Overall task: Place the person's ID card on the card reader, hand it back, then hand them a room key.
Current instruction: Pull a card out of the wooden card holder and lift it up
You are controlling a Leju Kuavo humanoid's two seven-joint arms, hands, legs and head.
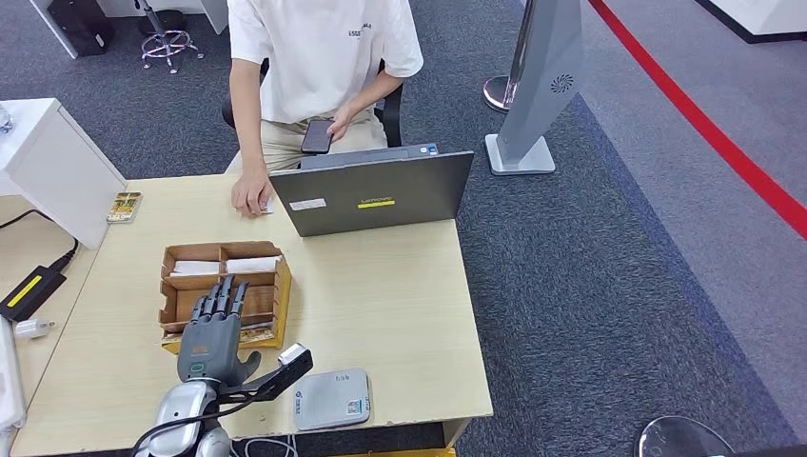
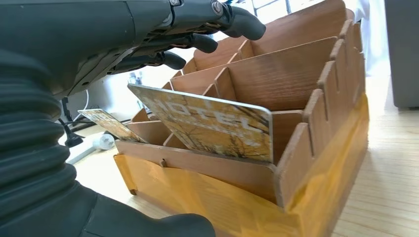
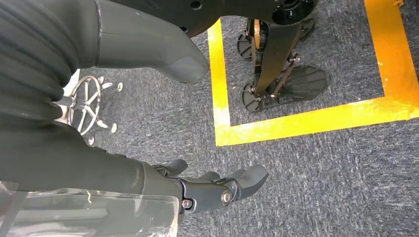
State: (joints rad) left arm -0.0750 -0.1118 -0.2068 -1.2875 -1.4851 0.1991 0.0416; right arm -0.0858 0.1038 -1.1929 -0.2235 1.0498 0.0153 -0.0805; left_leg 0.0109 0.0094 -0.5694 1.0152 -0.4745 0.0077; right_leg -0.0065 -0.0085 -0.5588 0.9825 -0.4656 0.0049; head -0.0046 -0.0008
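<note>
Reaching over the wooden card box (image 1: pixel 225 290) on the table (image 1: pixel 381 305), the left hand (image 1: pixel 211 328) hovers with fingers spread and holding nothing: the room-key step, I judge. The card reader (image 1: pixel 330 398) sits nearby. At the left wrist, a hotel key card (image 2: pixel 212 123) leans in the nearest slot, fingers (image 2: pixel 197 42) above it; next comes a careful pinch. Right hand (image 3: pixel 217 187) hangs loosely open over carpet. The ID card can't be made out.

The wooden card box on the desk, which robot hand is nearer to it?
Left. The left hand reaches over the wooden card box, fingers above its compartments. The right hand hangs by the carpet floor.
</note>
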